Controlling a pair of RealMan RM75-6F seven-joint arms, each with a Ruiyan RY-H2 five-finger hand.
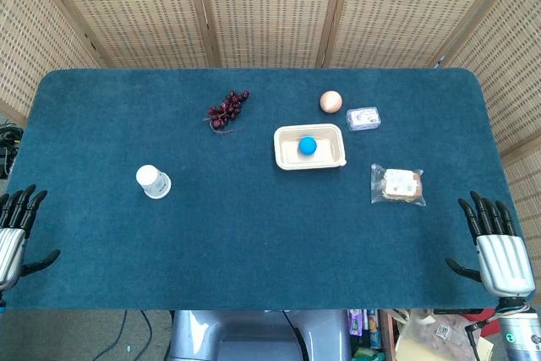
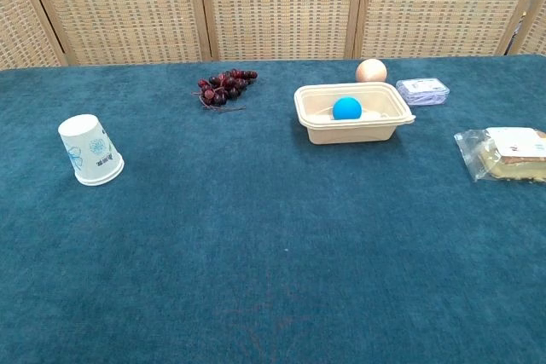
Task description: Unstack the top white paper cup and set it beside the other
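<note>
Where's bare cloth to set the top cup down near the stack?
Bare cloth surrounds the upside-down paper cup stack: toward the near edge, and rightward up to the tray. Crowded around egg, tray and plastic box.

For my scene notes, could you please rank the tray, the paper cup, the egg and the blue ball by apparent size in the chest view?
1. tray
2. paper cup, though nearer the camera
3. egg and blue ball look alike

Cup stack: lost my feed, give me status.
Left hand and right hand open, at table edge. Cup stack upside down, untouched, left side. Nothing near it; grapes farther back.
</note>
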